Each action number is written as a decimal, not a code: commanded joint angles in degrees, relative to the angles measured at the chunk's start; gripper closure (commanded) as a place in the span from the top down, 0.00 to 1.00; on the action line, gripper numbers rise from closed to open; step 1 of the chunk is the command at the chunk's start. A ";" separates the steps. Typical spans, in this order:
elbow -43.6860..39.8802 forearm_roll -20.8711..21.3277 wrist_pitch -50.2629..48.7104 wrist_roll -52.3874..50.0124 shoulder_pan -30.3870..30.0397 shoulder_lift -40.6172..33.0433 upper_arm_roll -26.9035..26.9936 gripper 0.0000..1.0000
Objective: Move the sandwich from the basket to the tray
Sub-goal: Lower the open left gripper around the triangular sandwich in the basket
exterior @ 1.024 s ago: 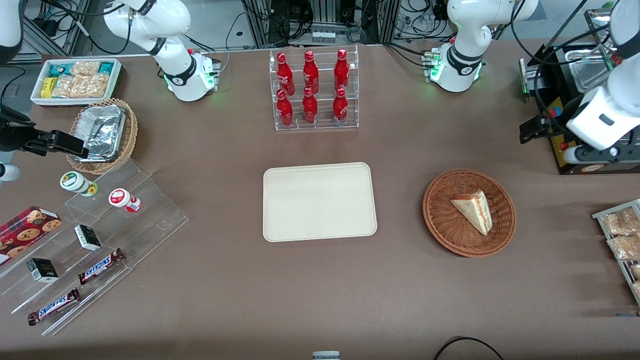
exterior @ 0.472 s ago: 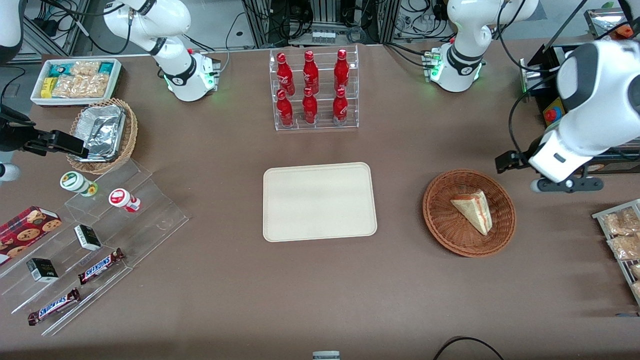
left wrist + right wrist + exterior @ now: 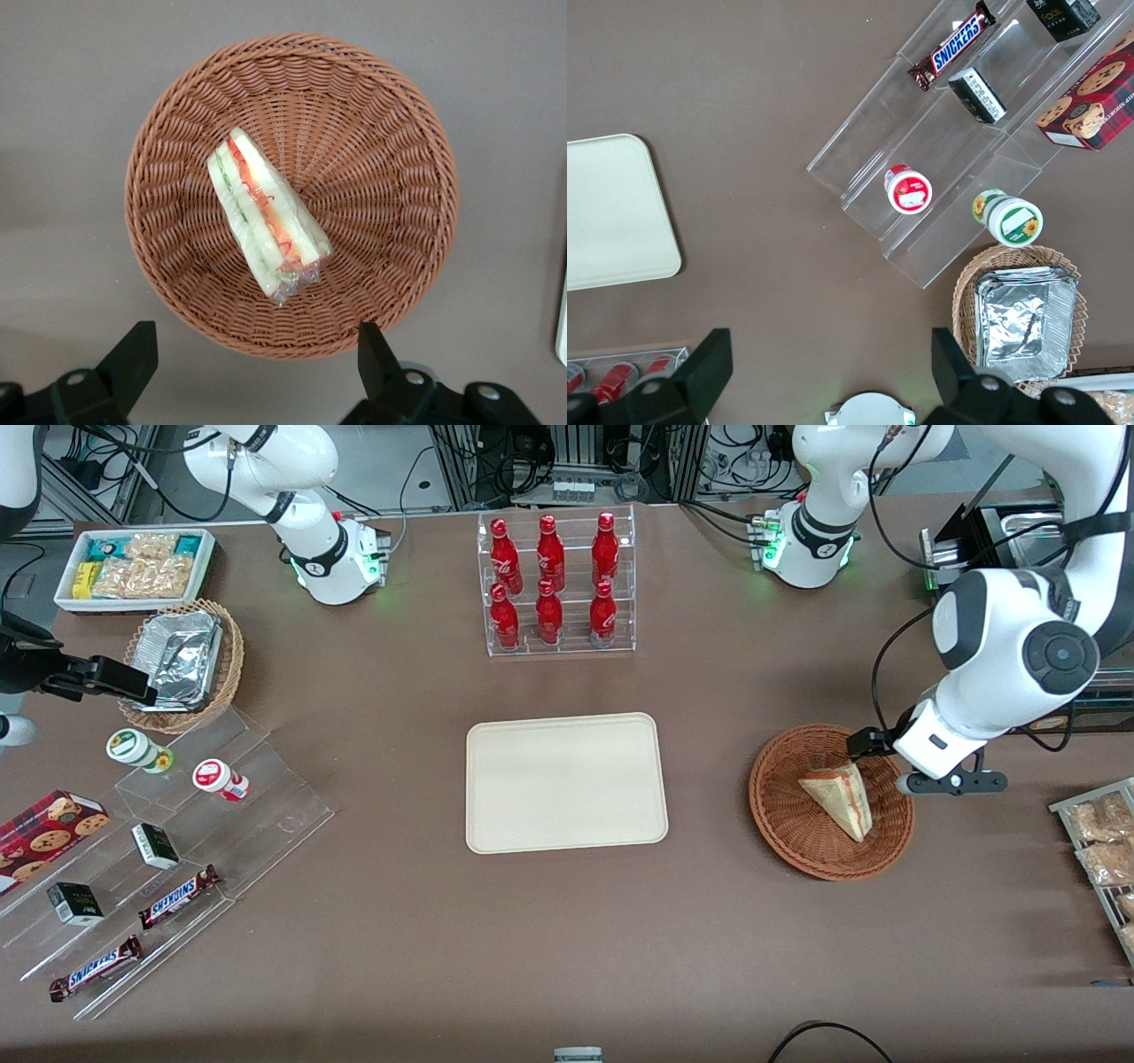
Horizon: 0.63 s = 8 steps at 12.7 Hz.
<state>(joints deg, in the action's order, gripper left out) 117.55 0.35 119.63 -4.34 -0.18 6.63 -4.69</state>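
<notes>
The sandwich is a pale wedge wrapped in clear film, with red and green filling showing along its cut edge. It lies in the round reddish-brown wicker basket, slightly toward the basket's 3 o'clock side in the front view. The gripper hangs above the basket's rim, its jaws spread wide and holding nothing. The cream tray sits near the basket, bare, toward the parked arm's end. Everything rests on a brown table; cables and metal framing show past its edge.
</notes>
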 commanded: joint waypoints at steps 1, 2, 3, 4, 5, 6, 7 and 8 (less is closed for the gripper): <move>0.58 0.53 1.83 -3.53 0.45 -0.21 0.30 1.00; 1.01 0.61 2.44 -7.22 0.45 -0.21 0.30 1.00; 1.45 0.53 3.06 -9.95 0.45 -0.21 0.30 1.00; 1.98 0.53 4.20 -14.77 0.36 -0.21 0.30 1.00; 3.03 0.53 6.47 -21.43 0.36 -0.21 0.30 1.00; 4.08 0.53 8.58 -27.50 0.36 -0.21 0.30 1.00; 4.88 0.44 10.34 -30.87 0.36 -0.21 0.30 1.00; 5.93 -0.17 11.84 -32.29 0.19 -0.30 0.30 1.00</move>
<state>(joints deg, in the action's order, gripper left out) 121.00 0.34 128.33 -31.52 -0.20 7.14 -4.61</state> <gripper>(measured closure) 0.000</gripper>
